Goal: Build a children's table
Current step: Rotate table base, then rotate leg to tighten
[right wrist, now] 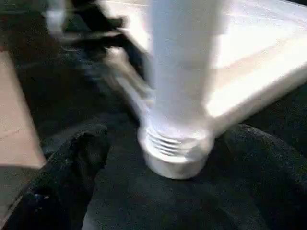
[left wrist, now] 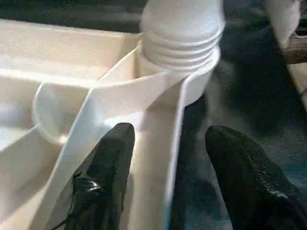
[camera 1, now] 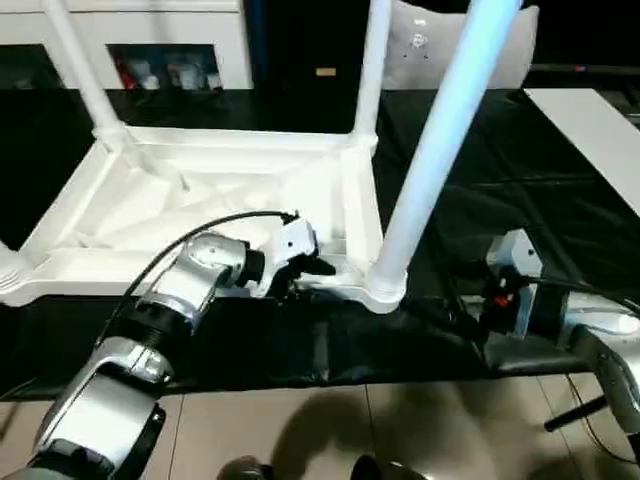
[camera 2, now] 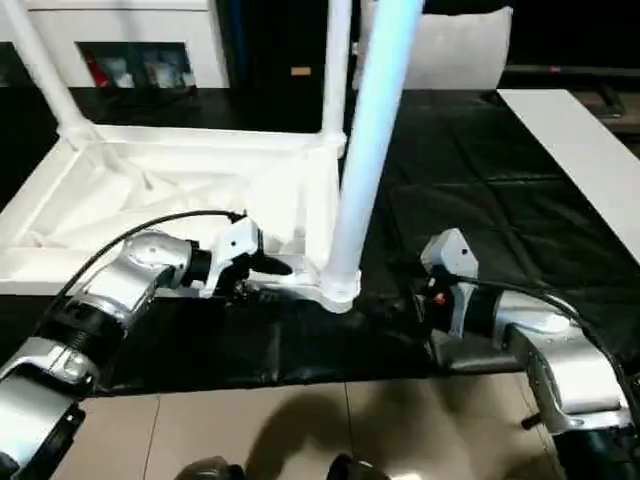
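Observation:
The children's table lies upside down on a black cloth, its ribbed white top (camera 1: pixel 200 200) facing up. A tapered white leg (camera 1: pixel 440 140) stands in the near right corner socket (camera 1: pixel 385 288). Two more legs rise from the far left corner (camera 1: pixel 80 70) and the far right corner (camera 1: pixel 370 60). My left gripper (left wrist: pixel 175 134) is open and straddles the near rim wall (left wrist: pixel 158 158) just short of that socket, one finger (left wrist: pixel 108 163) inside the rim and the other outside. To the right of the socket, my right gripper (right wrist: pixel 170 139) hangs open above the cloth, its wide-apart fingers facing the threaded leg base (right wrist: pixel 175 148).
A white cabinet with glass doors (camera 1: pixel 150 40) stands behind the table. A flat white board (camera 1: pixel 600 130) lies at the far right on the black cloth (camera 1: pixel 500 180). The cloth's near edge meets tan floor (camera 1: pixel 300 430). A cable (camera 1: pixel 200 235) arcs over my left forearm.

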### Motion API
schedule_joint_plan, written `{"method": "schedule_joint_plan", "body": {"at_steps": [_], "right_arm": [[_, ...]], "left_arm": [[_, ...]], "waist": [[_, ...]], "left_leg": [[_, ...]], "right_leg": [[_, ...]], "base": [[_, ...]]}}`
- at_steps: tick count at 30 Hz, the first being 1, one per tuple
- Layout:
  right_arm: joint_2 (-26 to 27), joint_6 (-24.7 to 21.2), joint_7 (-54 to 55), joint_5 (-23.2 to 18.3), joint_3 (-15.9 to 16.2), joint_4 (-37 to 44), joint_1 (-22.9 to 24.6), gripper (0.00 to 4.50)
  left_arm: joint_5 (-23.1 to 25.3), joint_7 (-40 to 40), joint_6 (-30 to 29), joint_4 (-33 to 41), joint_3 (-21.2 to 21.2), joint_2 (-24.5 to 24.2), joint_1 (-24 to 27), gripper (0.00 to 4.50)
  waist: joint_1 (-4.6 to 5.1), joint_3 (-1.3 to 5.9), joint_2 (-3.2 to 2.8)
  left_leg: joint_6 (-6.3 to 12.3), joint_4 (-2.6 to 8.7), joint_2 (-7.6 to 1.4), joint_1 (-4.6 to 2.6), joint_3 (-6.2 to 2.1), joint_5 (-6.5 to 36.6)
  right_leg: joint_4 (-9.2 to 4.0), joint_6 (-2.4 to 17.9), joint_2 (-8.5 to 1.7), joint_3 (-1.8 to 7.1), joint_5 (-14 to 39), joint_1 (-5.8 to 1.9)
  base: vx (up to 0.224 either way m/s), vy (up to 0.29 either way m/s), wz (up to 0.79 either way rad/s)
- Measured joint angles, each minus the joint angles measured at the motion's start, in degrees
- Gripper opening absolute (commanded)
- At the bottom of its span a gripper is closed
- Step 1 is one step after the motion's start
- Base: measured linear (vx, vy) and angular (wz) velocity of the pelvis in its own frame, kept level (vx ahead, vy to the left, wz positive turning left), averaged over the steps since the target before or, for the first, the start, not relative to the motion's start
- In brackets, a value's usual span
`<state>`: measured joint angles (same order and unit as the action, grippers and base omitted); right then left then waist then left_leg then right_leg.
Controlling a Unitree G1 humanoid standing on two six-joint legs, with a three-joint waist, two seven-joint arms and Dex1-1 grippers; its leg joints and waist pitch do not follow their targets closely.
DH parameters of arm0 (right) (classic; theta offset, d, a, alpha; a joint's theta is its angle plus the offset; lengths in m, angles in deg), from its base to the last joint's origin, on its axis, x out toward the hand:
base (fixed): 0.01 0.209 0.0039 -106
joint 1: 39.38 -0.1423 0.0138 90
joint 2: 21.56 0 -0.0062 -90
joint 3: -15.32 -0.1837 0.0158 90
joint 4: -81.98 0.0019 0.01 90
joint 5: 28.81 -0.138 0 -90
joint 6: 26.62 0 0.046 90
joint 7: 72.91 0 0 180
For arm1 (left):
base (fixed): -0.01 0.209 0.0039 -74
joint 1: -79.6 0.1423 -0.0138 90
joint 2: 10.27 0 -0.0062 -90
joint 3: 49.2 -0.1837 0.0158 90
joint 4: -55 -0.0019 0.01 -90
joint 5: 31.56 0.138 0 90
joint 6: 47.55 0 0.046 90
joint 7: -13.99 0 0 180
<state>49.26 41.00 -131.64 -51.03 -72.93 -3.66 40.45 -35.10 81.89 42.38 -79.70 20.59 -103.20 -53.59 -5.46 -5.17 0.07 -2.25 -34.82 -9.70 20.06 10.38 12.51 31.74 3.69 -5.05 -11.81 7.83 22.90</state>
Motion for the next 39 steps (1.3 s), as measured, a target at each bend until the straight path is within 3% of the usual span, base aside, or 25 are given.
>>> {"method": "schedule_joint_plan", "body": {"at_steps": [14,15,19,27,39], "right_arm": [[-0.4,-2.0,-0.5,-0.5,0.5,1.3,0.0,4.50],[-0.4,-2.1,-0.5,-0.5,0.5,1.3,0.0,4.50],[-0.4,-2.3,-0.6,-0.6,0.6,1.3,0.0,4.50],[-0.4,-2.3,-0.7,-0.6,0.6,1.3,0.0,4.50],[-0.3,-2.6,-0.8,-0.3,1.7,1.3,-1.5,4.50]], "left_arm": [[1.0,2.1,1.3,-5.3,0.1,1.9,-2.4,1.39],[1.1,2.4,1.4,-5.6,0.2,1.9,-2.5,1.15],[1.5,3.5,1.6,-6.3,0.1,1.9,-2.9,0.94],[2.8,4.7,3.3,-7.7,-0.2,1.9,-3.7,0.09],[6.3,5.9,7.2,-7.8,-2.2,1.5,-4.8,0.04]], "waist": [[-0.22,0.23,-0.06],[-0.24,0.23,-0.06],[-0.26,0.23,-0.06],[-0.22,0.23,-0.07],[0.10,0.32,-0.09]], "left_leg": [[0.10,0.06,0.03,0.12,-0.09,0.1],[0.10,0.07,0.03,0.13,-0.09,0.1],[0.10,0.07,0.03,0.12,-0.09,0.1],[0.10,0.07,0.03,0.09,-0.09,0.1],[0.26,0.07,0.03,0.02,-0.08,0.2]], "right_leg": [[-0.51,-0.3,-0.01,-0.11,-0.2,-0.18],[-0.52,-0.3,-0.01,-0.11,-0.2,-0.18],[-0.53,-0.3,-0.01,-0.11,-0.2,-0.20],[-0.54,-0.3,-0.01,-0.11,-0.2,-0.24],[-0.61,-0.3,-0.01,-0.10,-0.1,-0.35]], "base": [[0.000,0.000,0.00],[0.000,0.000,0.00],[0.000,0.000,0.00],[0.000,0.000,0.00],[0.000,0.000,0.00]]}}
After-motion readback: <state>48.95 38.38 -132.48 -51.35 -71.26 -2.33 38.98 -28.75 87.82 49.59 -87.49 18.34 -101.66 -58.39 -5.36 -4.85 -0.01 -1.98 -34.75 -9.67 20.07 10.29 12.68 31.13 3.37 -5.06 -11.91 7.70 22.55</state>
